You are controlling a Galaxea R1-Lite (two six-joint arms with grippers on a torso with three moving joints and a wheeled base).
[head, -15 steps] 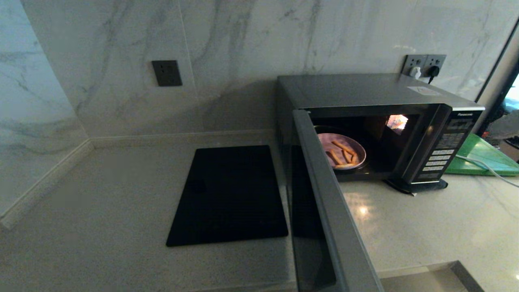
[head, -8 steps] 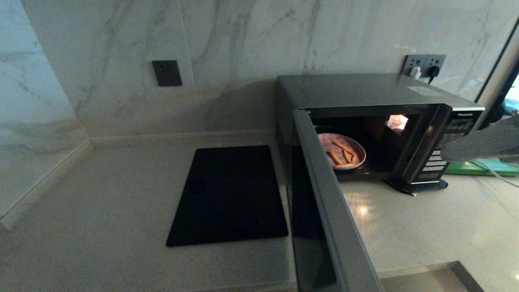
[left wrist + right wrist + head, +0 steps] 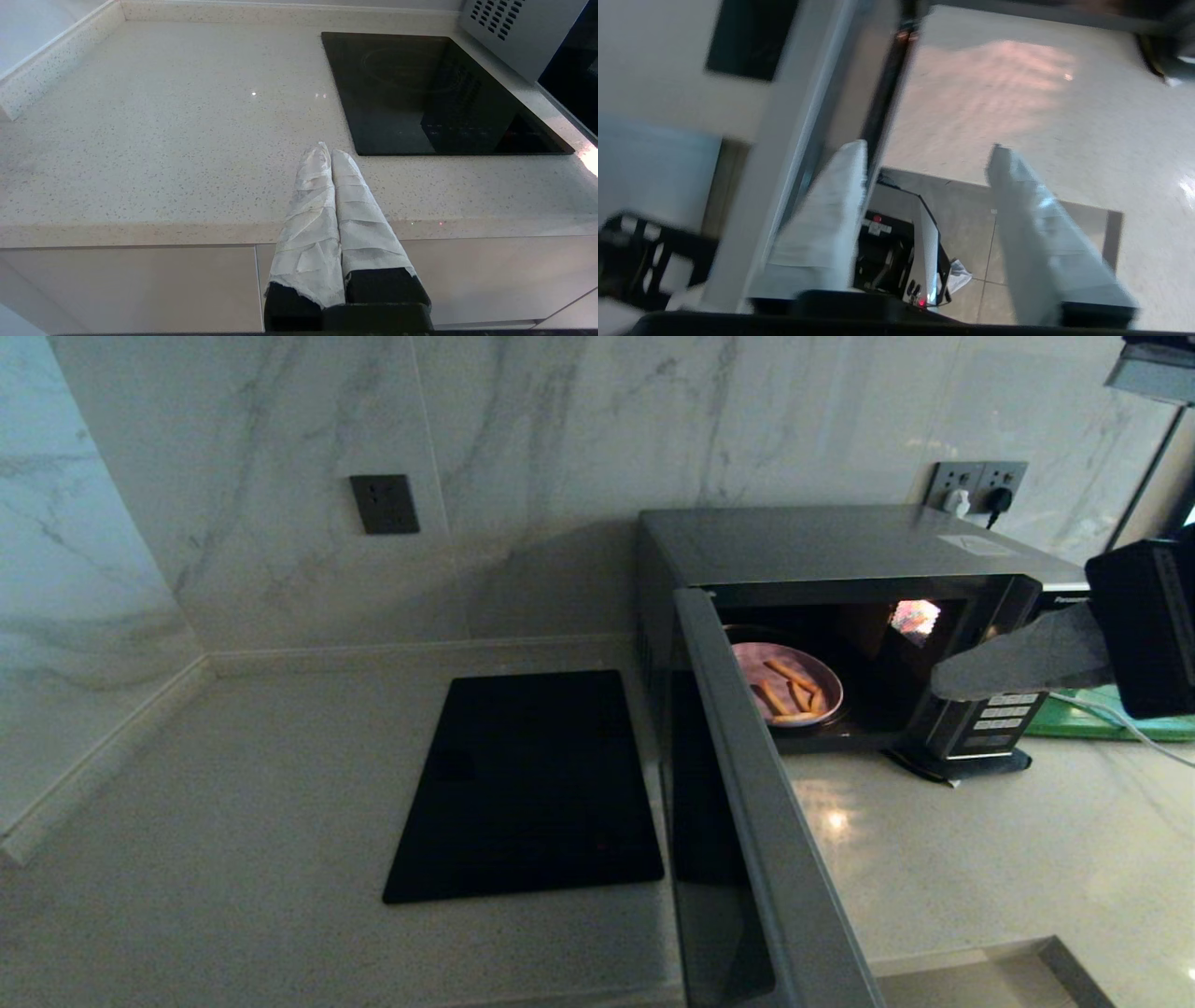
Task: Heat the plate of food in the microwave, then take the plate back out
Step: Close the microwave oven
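Note:
The microwave [image 3: 822, 541] stands at the back right of the counter with its door [image 3: 747, 803] swung wide open toward me and its inside lit. On the turntable lies the lilac plate of food [image 3: 787, 684] with several orange-tan sticks. My right gripper [image 3: 943, 683] reaches in from the right, in front of the button panel, level with the cavity and apart from the plate. In the right wrist view that gripper [image 3: 929, 151] is open and empty, with the door's edge [image 3: 803, 140] beside one finger. My left gripper [image 3: 327, 151] is shut and empty over the counter's front edge.
A flat black slab [image 3: 532, 784] lies on the counter left of the open door. A green board [image 3: 1111, 705] and a white cable lie right of the microwave, behind my right arm. Wall sockets sit above the microwave. The counter's front edge runs at lower right.
My right arm has come into view from the right and moved left across the button panel toward the open cavity. Plate and door have not moved.

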